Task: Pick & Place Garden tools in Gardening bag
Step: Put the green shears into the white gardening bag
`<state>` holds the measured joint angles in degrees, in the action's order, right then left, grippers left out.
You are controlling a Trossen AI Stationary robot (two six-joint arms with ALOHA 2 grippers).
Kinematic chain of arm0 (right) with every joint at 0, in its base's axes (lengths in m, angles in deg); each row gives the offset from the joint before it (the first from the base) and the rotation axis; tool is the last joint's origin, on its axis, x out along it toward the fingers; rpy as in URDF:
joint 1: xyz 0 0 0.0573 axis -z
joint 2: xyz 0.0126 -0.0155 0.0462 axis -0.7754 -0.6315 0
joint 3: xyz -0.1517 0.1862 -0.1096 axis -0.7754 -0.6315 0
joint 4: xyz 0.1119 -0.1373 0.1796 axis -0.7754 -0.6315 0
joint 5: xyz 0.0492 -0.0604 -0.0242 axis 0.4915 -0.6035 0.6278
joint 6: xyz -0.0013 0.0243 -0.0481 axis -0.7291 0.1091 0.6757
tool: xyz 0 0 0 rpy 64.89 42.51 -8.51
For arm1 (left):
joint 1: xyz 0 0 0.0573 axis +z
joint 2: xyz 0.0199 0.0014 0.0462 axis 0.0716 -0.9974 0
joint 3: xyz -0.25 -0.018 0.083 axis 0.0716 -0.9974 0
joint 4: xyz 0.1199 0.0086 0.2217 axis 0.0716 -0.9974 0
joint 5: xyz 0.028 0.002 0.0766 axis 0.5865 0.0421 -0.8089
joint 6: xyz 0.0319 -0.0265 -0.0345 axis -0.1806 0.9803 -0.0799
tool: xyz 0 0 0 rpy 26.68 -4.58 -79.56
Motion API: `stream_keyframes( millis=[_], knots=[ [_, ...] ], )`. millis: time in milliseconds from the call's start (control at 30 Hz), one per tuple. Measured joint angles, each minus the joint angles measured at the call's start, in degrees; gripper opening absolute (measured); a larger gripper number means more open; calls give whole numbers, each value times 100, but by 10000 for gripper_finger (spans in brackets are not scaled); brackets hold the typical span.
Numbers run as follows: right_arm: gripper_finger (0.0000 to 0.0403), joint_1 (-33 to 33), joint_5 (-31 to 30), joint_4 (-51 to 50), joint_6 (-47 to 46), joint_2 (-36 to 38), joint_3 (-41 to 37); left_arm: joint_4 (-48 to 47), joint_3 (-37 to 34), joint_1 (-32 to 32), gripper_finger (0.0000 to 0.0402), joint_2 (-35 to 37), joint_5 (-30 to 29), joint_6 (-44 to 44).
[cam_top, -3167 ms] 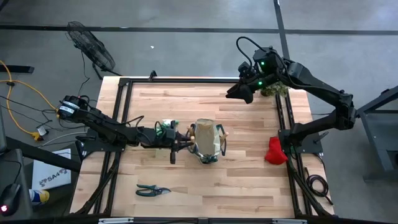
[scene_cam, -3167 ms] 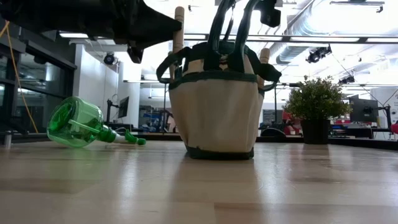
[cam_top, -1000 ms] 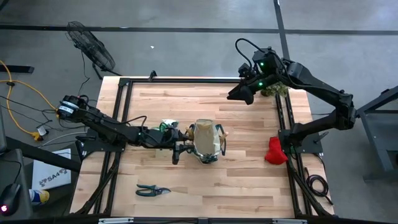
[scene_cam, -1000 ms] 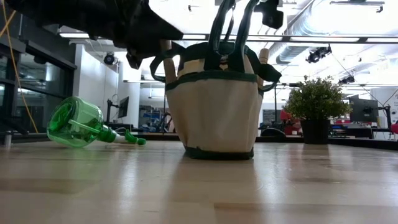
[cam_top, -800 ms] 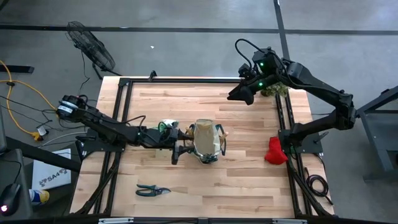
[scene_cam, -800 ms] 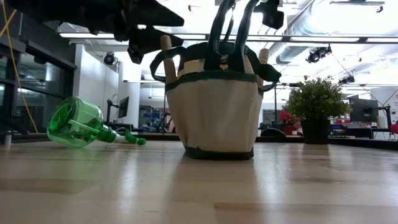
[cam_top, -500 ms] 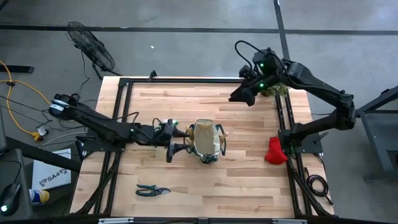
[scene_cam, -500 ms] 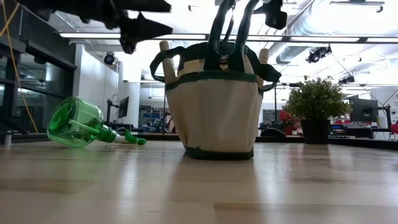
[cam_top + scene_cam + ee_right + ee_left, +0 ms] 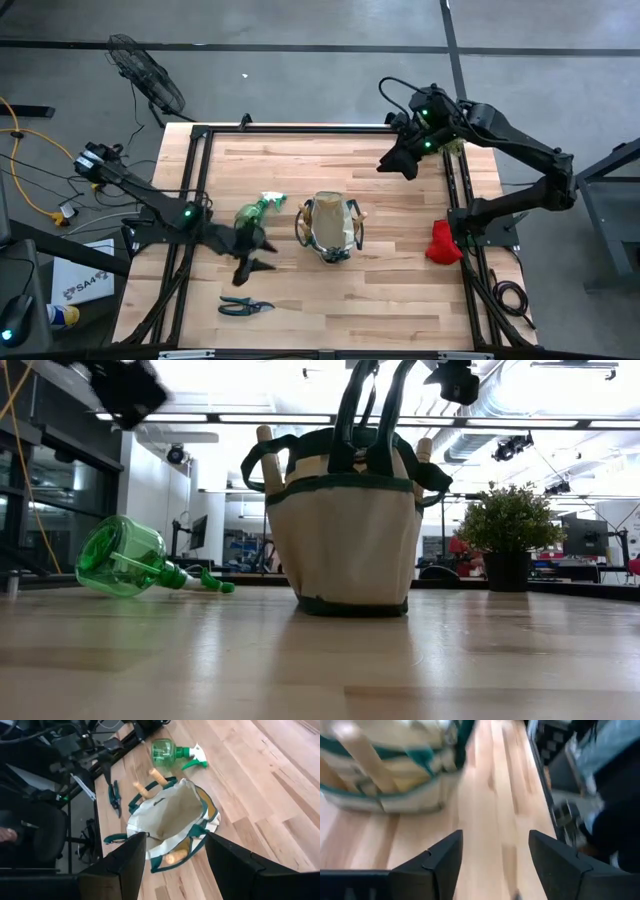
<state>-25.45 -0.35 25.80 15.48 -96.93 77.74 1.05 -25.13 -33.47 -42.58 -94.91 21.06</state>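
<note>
The gardening bag [image 9: 330, 228] stands upright on its base mid-table, also in the low view [image 9: 345, 525] and the right wrist view [image 9: 172, 820]. Wooden tool handles [image 9: 264, 445] [image 9: 157, 777] stick out of its side pockets. A green spray bottle [image 9: 258, 208] lies on its side left of the bag. Green-handled pruners [image 9: 245, 305] lie near the front edge, and a red glove [image 9: 441, 242] lies at the right edge. My left gripper [image 9: 250, 262] hangs open, near-left of the bag, with nothing between its fingers [image 9: 495, 855]. My right gripper [image 9: 400, 162] hovers open high over the far right.
A potted plant [image 9: 510, 525] stands at the far right corner, partly under my right arm. Black frame rails [image 9: 190, 200] run along the table's sides. Bare wood lies in front of the bag and across the far half.
My left gripper has opened and let go of a wooden handle at the bag's left pocket. It has then drawn back toward the table's left and near edge, tipping up. The handle stays in the pocket. My right gripper has drifted slightly toward the near-right.
</note>
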Motion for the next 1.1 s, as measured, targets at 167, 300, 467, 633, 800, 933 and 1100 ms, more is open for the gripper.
stream_keyframes(
  millis=[167,300,467,633,800,933,1100],
  knots=[
    [197,-276,-361,-30,14,2,0,-1553,711,-523,194,-161,20,447],
    [197,-459,-433,-168,15,1,0,-2208,976,-851,175,-382,192,830],
    [197,-773,-1099,-806,17,36,0,-2235,1008,-1068,166,-794,324,1142],
    [197,-1283,-2172,-1512,-58,199,0,-2176,1006,-1083,167,-1333,602,1403],
    [197,-1773,-2797,-1667,-371,421,-2,-2205,1000,-1084,184,-1806,1245,1527],
    [197,-2086,-3030,-1666,-631,584,-2,-2182,1002,-1082,211,-2044,1578,1554],
    [197,-2421,-3325,-1688,-860,750,-2,-2031,1002,-1080,230,-2237,1916,1474]
  ],
)
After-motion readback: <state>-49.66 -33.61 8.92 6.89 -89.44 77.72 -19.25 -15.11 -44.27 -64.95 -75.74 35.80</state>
